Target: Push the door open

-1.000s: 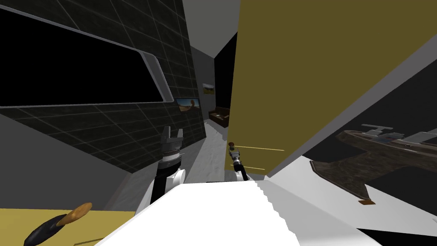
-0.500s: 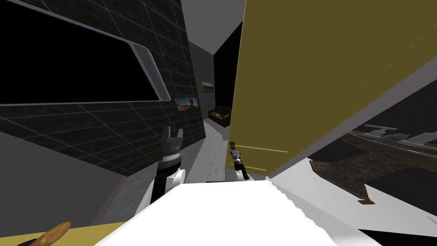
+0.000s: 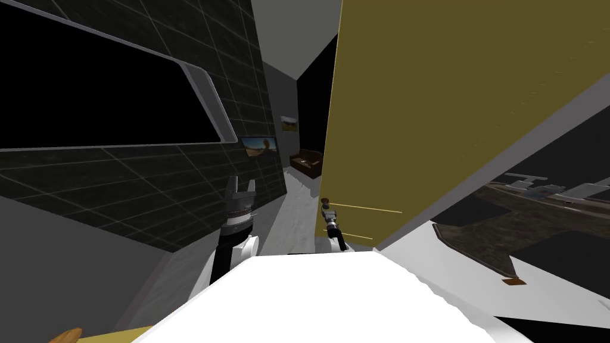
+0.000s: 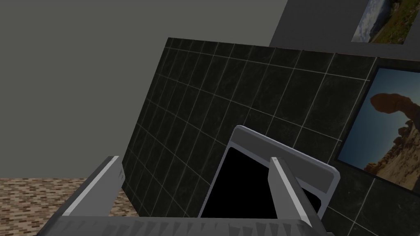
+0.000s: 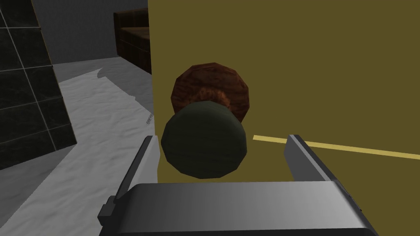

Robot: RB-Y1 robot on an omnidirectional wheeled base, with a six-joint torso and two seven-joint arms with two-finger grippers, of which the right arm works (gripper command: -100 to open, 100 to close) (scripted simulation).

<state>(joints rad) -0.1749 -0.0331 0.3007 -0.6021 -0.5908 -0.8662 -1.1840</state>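
The olive-yellow door [image 3: 453, 89] stands ajar ahead and to the right. Past its free edge show a pale grey floor [image 5: 102, 119] and a brown sofa [image 3: 307, 162]. Close to that edge is the door's round, dark green knob [image 5: 204, 141] on a brown rosette [image 5: 211, 88]. The right gripper [image 5: 221, 139] is at the knob with its fingers [image 5: 305, 157] spread wide on either side, holding nothing; whether they touch the knob cannot be told. The left gripper [image 3: 240, 192] is raised beside a dark tiled wall [image 3: 179, 196], its fingers [image 4: 283, 184] likewise apart and empty. A landscape picture [image 3: 261, 145] hangs on that wall.
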